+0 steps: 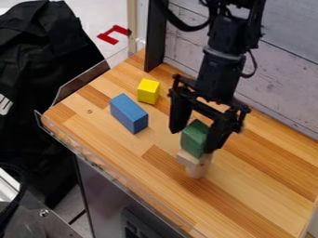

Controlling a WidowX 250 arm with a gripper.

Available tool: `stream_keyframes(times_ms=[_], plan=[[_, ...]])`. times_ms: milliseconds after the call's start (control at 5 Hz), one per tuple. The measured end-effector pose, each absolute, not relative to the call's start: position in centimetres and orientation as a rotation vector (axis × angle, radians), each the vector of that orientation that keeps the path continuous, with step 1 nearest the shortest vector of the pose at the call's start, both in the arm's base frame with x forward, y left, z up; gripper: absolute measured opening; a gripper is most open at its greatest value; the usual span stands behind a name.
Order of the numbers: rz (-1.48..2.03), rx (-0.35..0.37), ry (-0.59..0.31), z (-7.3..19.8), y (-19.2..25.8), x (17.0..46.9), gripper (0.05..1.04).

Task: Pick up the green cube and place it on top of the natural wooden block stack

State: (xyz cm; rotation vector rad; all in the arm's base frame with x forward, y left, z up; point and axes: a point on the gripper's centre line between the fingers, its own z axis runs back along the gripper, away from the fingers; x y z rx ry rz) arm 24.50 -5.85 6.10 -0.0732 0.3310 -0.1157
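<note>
Gripper [193,141] at right of centre, fingers wide apart, and between them the green block [194,138] sits atop pale wooden pieces [197,168]! Left, the blue block [129,113]; just beyond, the yellow one [148,91].

Bright even light, faint shadows, glare on metal [7,184]

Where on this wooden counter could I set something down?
The widest bare patch of the counter lies picture-right of the pale wooden pieces. Another lies between the blue block and the clear rim. It's crowded where the gripper hangs around the green block; only a narrow gap parts the yellow block from the blue.
</note>
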Motion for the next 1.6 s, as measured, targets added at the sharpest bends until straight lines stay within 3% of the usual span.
stream_keyframes(times_ms=[400, 600, 1000, 1600], plan=[[-0.059, -0.089, 0.090, 12.8, -5.4, 26.9, 0.997], [-0.016, -0.099, 0.031, 15.1, -4.0, 27.7, 0.997], [0.101, -0.078, 0.084, 12.7, 0.6, 29.2, 0.997], [0.133, 0.052, 0.105, 7.5, 3.6, 30.3, 0.997]])
